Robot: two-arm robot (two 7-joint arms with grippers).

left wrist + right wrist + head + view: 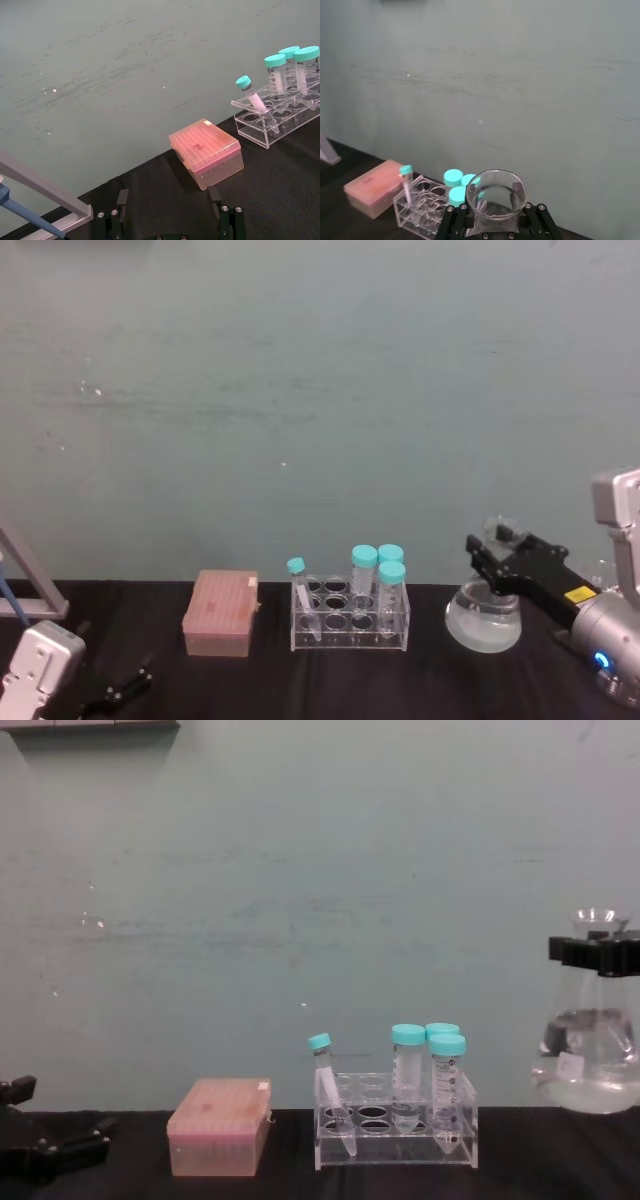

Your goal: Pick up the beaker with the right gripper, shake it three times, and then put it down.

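The beaker [590, 1065] is a clear conical flask holding some clear liquid. My right gripper [600, 955] is shut around its neck just under the flared rim and holds it upright at the right side, its base seemingly a little above the black table. In the head view the right gripper [497, 555] reaches in from the right onto the beaker [483, 620]. From the right wrist, the beaker's rim [496, 192] sits between the right gripper's [495, 217] fingers. My left gripper [120, 685] rests open and low at the near left, with nothing between its fingers [121, 199].
A clear rack [350, 625] with several teal-capped tubes stands mid-table, just left of the beaker. A pink tip box [221, 613] sits further left. A metal stand with a blue part [30, 200] is at the far left. A green wall closes the back.
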